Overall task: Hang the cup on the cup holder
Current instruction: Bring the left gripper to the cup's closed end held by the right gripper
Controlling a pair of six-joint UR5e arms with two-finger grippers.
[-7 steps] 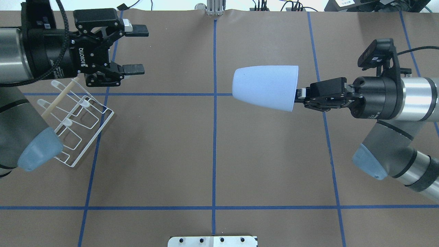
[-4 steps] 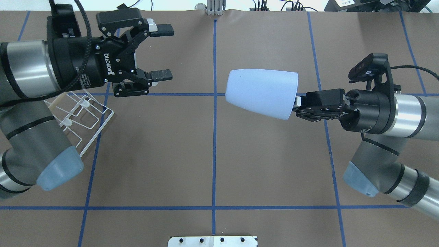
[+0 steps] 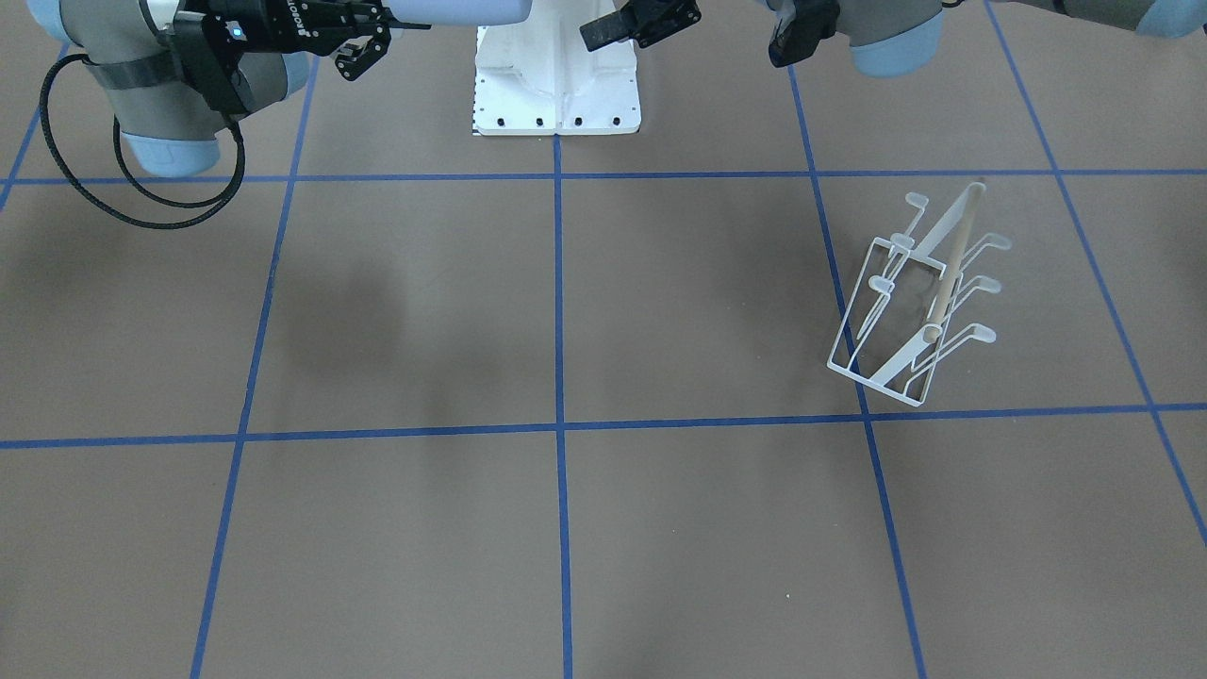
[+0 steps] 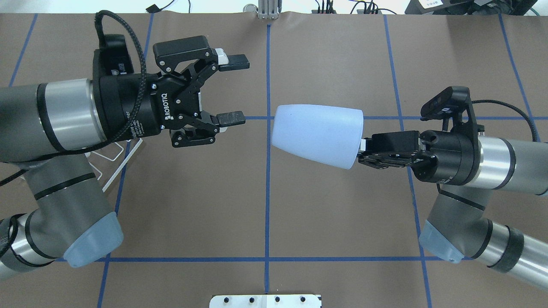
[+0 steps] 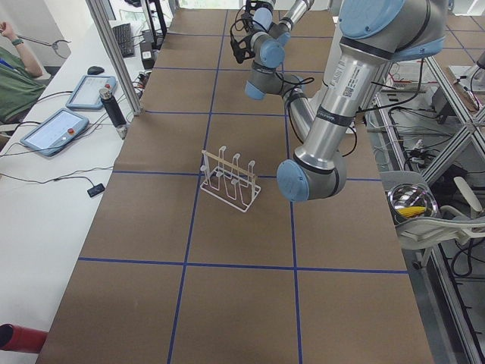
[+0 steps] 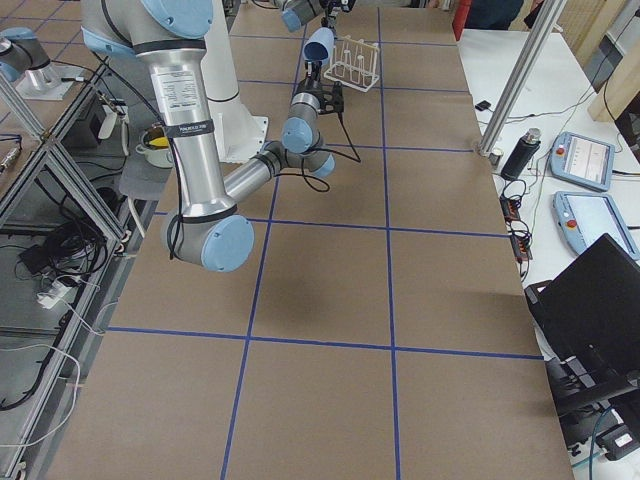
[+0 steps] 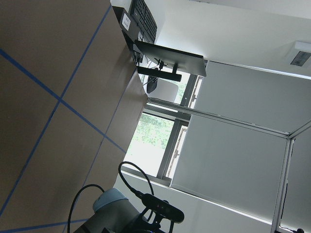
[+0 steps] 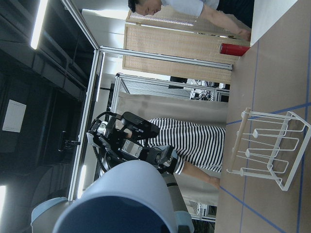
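The pale blue cup (image 4: 317,134) is held in the air over the table's middle, lying sideways with its base toward the left arm. My right gripper (image 4: 364,147) is shut on the cup's rim. My left gripper (image 4: 245,90) is open and empty, level with the cup, a short gap from its base. The white wire cup holder (image 3: 919,302) with its wooden rod stands on the table on my left side. In the overhead view it is mostly hidden under the left arm, with only a corner (image 4: 122,160) showing. The right wrist view shows the cup (image 8: 126,199) and the cup holder (image 8: 265,148).
The white bolted pedestal (image 3: 556,85) stands at the robot's base. Blue tape lines cross the brown table. Tablets (image 5: 57,129) and an operator sit beyond the table's far edge. A red can (image 5: 19,339) lies at the table's left end.
My left arm has swung right over the cup holder toward the table's middle, still open. My right gripper has carried the cup a little left and nearer the robot.
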